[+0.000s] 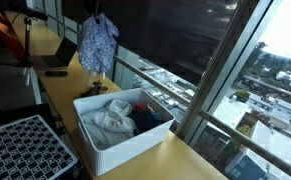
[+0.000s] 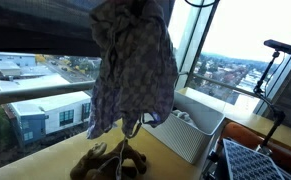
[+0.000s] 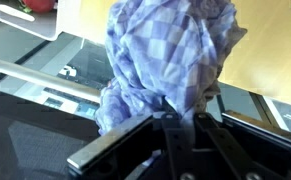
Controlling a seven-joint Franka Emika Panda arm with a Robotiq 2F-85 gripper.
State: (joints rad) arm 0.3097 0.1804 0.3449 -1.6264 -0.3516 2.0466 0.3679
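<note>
Fingers of the gripper are pinched on the bunched top of a blue-and-white checked cloth, seen in the wrist view. The cloth hangs free from the grip, clear of the wooden table. Directly beneath it lies a brown stuffed toy. Just beside that stands a white bin, holding pale clothes and a dark blue piece. Next to the bin rests a black-and-white patterned board, visible in both exterior views. Behind the table runs a tall window overlooking city buildings.
</note>
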